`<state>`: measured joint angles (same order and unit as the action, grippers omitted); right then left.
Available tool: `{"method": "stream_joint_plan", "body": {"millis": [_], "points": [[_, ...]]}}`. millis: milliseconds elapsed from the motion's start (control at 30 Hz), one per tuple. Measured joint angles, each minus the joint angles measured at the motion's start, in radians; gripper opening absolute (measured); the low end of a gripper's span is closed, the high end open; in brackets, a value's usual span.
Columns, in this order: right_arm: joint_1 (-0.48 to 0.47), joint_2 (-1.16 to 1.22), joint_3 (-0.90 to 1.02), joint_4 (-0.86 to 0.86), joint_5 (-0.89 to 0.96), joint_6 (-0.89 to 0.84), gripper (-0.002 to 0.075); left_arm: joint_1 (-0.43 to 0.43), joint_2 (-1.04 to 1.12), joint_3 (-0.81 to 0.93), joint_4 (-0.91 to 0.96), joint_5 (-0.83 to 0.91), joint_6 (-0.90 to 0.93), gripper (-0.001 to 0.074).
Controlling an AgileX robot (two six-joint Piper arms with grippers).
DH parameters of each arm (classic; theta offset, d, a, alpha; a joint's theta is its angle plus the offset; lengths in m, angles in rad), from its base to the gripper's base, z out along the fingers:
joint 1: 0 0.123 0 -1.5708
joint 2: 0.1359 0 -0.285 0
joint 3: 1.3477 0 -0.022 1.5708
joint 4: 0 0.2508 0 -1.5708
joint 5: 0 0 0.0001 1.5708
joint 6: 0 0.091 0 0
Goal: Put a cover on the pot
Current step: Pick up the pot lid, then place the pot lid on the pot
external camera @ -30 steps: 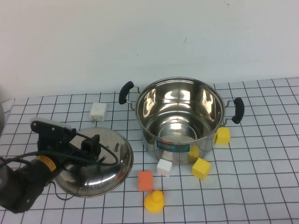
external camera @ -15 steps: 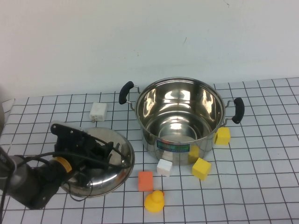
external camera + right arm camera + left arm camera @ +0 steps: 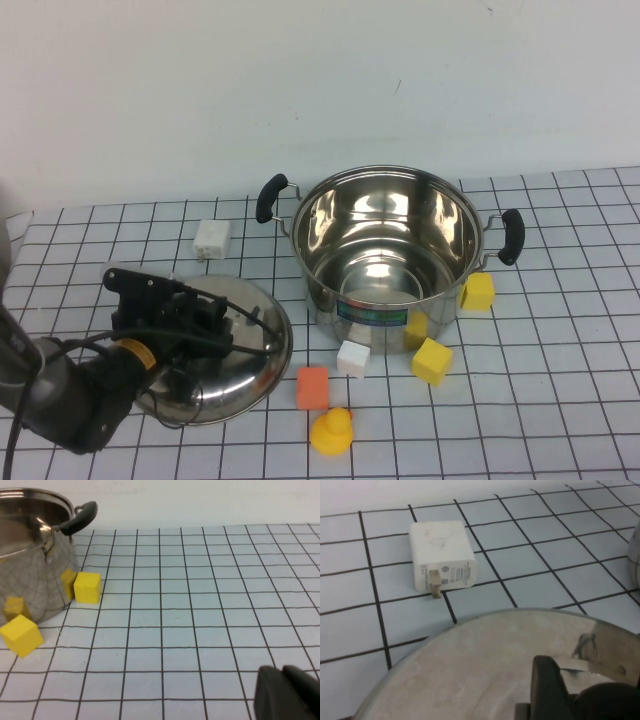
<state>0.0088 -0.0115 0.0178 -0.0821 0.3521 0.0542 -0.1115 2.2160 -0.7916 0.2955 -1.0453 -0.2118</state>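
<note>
The pot [image 3: 383, 300], shiny steel with two black handles and a blue-green label, stands open at the middle of the table; it also shows in the right wrist view [image 3: 30, 565]. The domed steel lid [image 3: 240, 370] lies on the table to the pot's left. My left gripper [image 3: 210, 322] is down on the lid's middle, shut on its black knob [image 3: 610, 702]; one finger [image 3: 547, 685] presses against the knob above the lid's dome [image 3: 470, 670]. My right gripper [image 3: 287, 692] is shut and empty, well above the table to the right of the pot, out of the high view.
A white charger [image 3: 210, 239] lies behind the lid, also seen in the left wrist view [image 3: 442, 555]. Yellow blocks [image 3: 476, 291] [image 3: 431, 360], a white block [image 3: 351, 358], an orange block [image 3: 312, 387] and a yellow duck [image 3: 331, 432] lie around the pot's front.
My left gripper has moved right and down from just above the lid's middle onto its knob. The lid has shifted slightly. The pot has not moved.
</note>
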Motion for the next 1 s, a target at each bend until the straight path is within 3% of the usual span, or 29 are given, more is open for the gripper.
{"method": "stream_joint_plan", "body": {"millis": [467, 833, 1000], "points": [[0.000, 0.000, 0.000, 0.000, 0.000, 0.000, 0.0009, -0.001, -0.195, 0.167, -0.194, -0.026, 0.028, 0.0312], [0.000, 0.000, 0.000, 0.000, 0.000, 0.000, 0.0009, -0.001, -0.603, 0.192, -0.202, 0.316, -0.004, 0.0312], [0.000, 0.000, 0.000, 0.000, 0.000, 0.000, 0.0009, -0.002, -0.729, 0.103, -0.169, 0.580, -0.061, 0.0312]]}}
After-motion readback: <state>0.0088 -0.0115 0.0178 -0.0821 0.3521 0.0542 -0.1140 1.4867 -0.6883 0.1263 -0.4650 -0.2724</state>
